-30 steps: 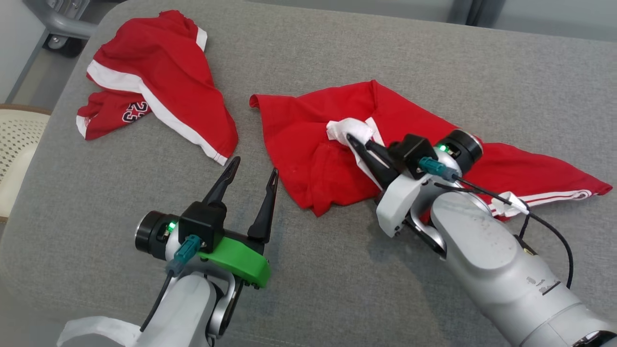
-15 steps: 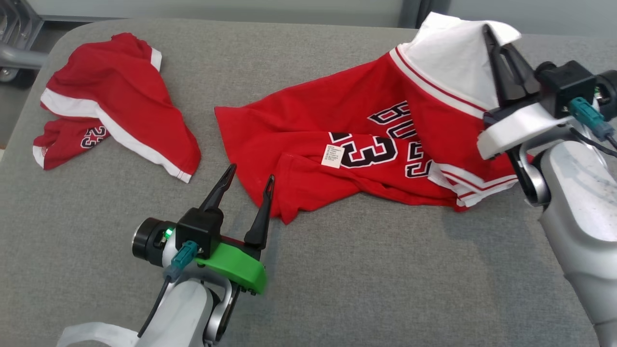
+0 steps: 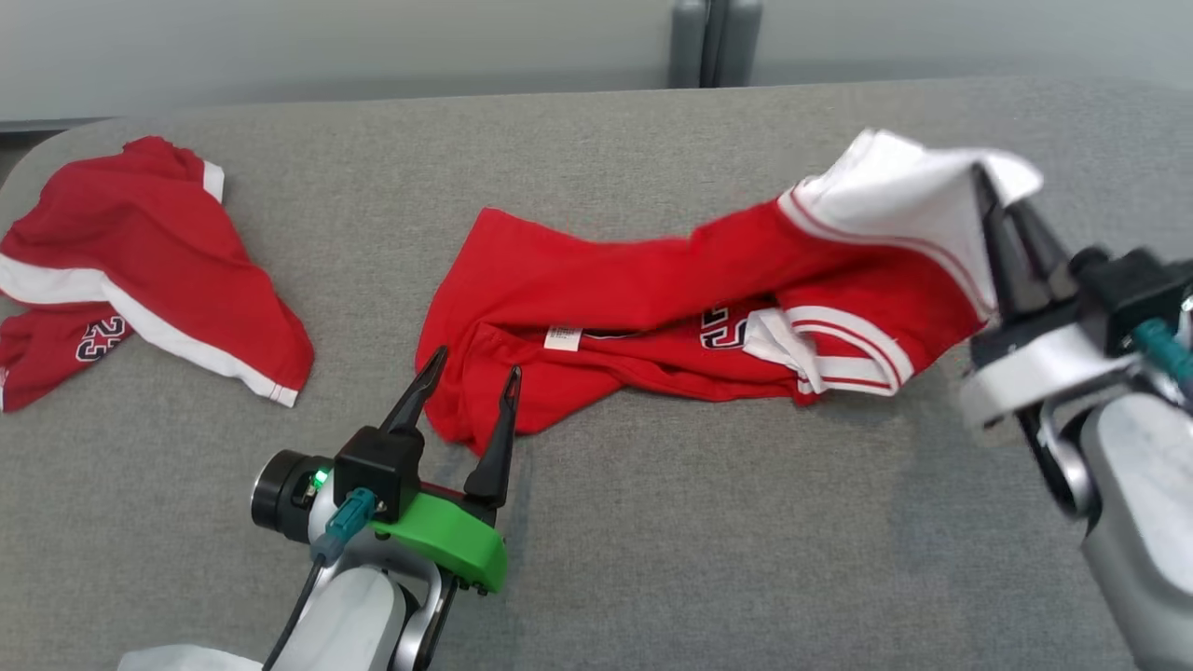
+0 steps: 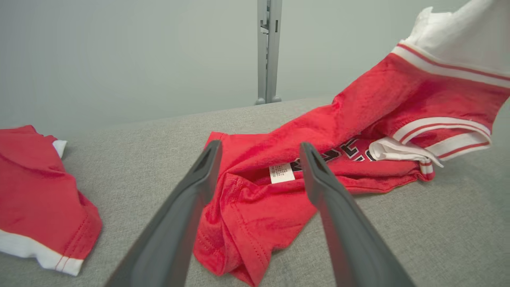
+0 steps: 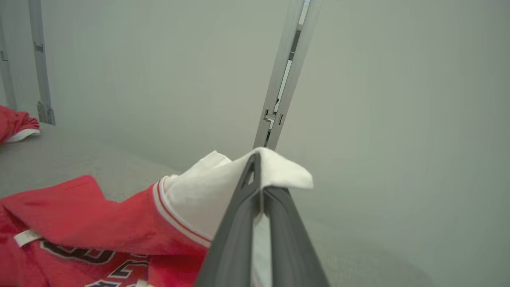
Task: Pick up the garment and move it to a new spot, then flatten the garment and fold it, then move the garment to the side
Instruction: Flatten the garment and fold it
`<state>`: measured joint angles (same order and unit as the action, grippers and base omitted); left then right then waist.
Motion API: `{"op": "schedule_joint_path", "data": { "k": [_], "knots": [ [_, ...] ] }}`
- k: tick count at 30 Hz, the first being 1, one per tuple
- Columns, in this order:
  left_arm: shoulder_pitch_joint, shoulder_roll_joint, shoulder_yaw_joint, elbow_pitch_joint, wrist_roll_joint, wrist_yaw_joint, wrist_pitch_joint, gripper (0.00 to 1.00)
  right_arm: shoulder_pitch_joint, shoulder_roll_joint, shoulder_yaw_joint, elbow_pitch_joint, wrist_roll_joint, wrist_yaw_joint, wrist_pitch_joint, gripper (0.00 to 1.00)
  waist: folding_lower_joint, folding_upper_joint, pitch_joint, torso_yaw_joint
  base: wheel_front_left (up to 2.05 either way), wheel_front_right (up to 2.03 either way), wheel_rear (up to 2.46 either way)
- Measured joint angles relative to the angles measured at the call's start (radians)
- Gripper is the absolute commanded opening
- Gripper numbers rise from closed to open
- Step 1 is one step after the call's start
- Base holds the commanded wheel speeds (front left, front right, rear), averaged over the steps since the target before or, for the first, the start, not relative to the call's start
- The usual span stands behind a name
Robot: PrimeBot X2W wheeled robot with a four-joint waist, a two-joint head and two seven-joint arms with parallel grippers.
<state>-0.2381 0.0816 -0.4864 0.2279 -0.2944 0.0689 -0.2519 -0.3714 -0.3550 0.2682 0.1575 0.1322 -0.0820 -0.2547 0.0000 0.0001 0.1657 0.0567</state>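
The garment point(image 3: 634, 298) is a red jersey with white trim and black lettering, stretched across the grey table point(image 3: 708, 559). My right gripper point(image 3: 993, 200) is shut on its white sleeve part point(image 3: 913, 200) and holds that end lifted at the right; the pinch shows in the right wrist view, where the right gripper point(image 5: 259, 175) clamps the white cloth point(image 5: 207, 195). My left gripper point(image 3: 466, 373) stands open just in front of the jersey's near-left corner point(image 4: 239, 223), nothing between its fingers point(image 4: 199, 175). A white label point(image 4: 282, 173) lies on the red cloth.
A second red garment with white stripes point(image 3: 140, 270) lies crumpled at the table's far left, also seen as red cloth point(image 4: 36, 203) in the left wrist view. A grey post point(image 3: 713, 42) stands behind the table's far edge against a pale wall.
The right gripper pulled the garment's white part up and rightward, stretching the jersey out. The camera view shifted, so the whole scene slid. The left gripper stayed open but shifted a little.
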Motion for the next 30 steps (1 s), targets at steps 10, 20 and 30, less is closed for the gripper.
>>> {"op": "schedule_joint_path", "data": {
  "k": [10,20,30],
  "knots": [
    [0.013,0.001,0.025,-0.003,0.009,-0.007,0.000,1.00,0.319,0.010,0.139,0.021,0.004,0.083,0.000,0.00,-0.0001,0.0000,-0.023,-0.083,0.00,0.00,0.00],
    [-0.094,0.023,0.023,0.116,0.003,-0.053,0.070,1.00,0.380,-0.088,0.158,0.045,-0.045,0.116,0.000,0.00,-0.0001,0.0000,0.000,-0.132,0.00,0.00,0.00],
    [-0.347,0.021,0.109,0.258,-0.038,-0.033,0.249,1.00,0.286,-0.078,0.186,-0.020,-0.084,0.145,0.000,0.00,0.0000,0.0000,0.079,-0.162,0.00,0.00,0.00]
  ]
}}
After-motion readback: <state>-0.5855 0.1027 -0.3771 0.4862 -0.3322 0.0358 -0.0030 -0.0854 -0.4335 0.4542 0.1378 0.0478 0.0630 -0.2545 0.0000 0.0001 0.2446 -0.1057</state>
